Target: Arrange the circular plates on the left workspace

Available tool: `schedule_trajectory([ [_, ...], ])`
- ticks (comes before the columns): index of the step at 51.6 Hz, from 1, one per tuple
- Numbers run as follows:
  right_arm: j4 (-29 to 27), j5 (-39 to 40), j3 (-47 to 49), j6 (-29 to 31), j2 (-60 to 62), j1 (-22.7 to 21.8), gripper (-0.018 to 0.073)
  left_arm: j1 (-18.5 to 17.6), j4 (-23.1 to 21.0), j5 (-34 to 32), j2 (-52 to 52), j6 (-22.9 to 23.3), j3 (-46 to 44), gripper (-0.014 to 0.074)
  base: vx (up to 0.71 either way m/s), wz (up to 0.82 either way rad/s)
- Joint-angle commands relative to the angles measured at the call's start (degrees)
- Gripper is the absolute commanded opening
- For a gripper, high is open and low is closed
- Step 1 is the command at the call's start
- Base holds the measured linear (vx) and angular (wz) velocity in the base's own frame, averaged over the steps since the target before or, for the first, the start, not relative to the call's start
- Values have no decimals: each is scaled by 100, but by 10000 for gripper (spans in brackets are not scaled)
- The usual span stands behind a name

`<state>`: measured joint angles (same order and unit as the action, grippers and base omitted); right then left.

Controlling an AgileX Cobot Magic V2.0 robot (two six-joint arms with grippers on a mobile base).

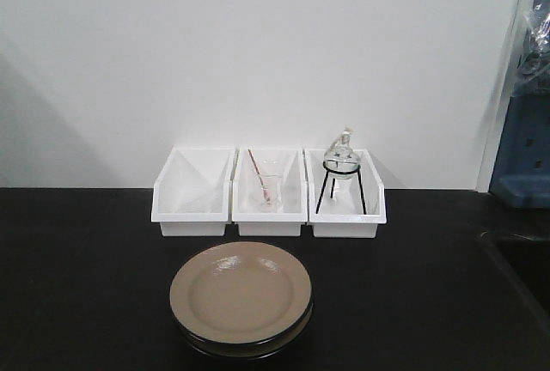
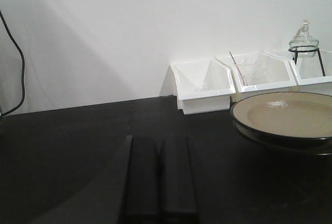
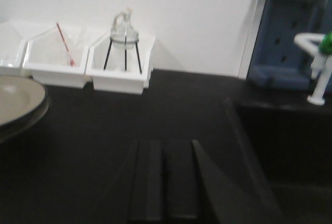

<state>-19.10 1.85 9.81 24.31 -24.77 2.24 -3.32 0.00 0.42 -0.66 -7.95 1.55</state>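
Two tan circular plates (image 1: 241, 292) with dark rims lie stacked one on the other on the black countertop (image 1: 77, 285), in front of the white bins. The stack also shows at the right of the left wrist view as plates (image 2: 284, 115) and at the left edge of the right wrist view as plates (image 3: 18, 99). My left gripper (image 2: 160, 141) is shut and empty, low over the counter to the left of the stack. My right gripper (image 3: 164, 143) is shut and empty, to the right of the stack. Neither gripper appears in the front view.
Three white bins (image 1: 268, 192) stand in a row against the wall; the middle holds a beaker (image 1: 268, 189) with a rod, the right one a glass flask on a black tripod (image 1: 341, 165). A recessed sink (image 3: 282, 151) with a tap (image 3: 317, 63) lies at the right.
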Motion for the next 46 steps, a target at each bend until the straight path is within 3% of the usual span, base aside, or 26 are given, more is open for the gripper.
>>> schedule_trajectory([
  [1,1401,731,-363,-1714,-2,-10,-2,-36,0,-509,-89,58,114,0,0,0],
  [4,1546,1005,-729,-2003,147,-10,-2,-36,0,-509,-89,58,114,0,0,0],
  [9,1546,1312,-1271,-1953,728,-10,-2,-36,0,-509,-89,58,114,0,0,0],
  [13,1561,648,-1254,-1758,1342,-67,-2,-36,0,-509,-89,58,114,0,0,0],
  [23,1596,2,-1270,-1597,2665,-453,-2,-36,0,-509,-89,58,114,0,0,0],
  [46,1584,-41,-1270,-1670,2609,-496,-2,-36,0,-509,-82,58,109,0,0,0],
])
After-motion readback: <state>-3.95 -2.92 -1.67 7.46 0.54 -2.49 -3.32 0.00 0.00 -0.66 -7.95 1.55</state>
